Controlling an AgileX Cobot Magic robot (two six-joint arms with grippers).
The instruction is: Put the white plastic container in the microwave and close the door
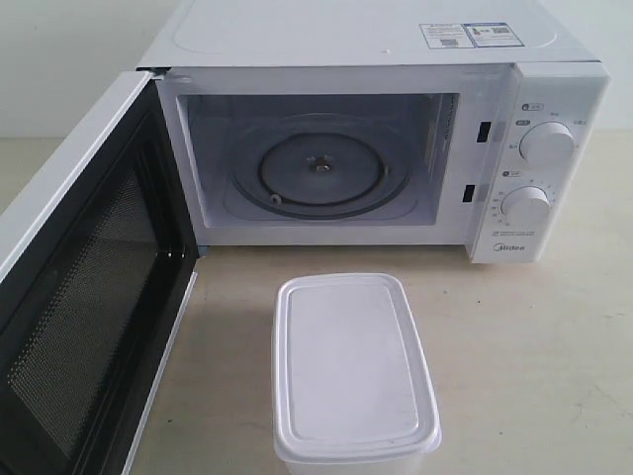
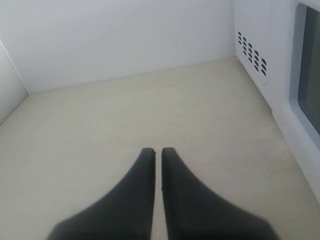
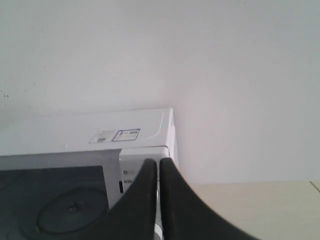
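Illumination is bright, even and diffuse in all views. The rectangular translucent-white plastic container point(image 1: 351, 371) casts only a faint, soft shadow on the beige table point(image 1: 534, 346). Wrist views are soft; the black left gripper point(image 2: 156, 151) and right gripper point(image 3: 157, 162) are blurred.

I see left gripper point(image 2: 158, 150): matte black, two smooth halves, wide at the base, tapering to rounded tips | right gripper point(image 3: 158, 161): same matte black, same curved tapered shape

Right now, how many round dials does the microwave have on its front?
2, both on the front of the microwave, at its right: the upper dial, and the lower dial just below it. None seems hidden.
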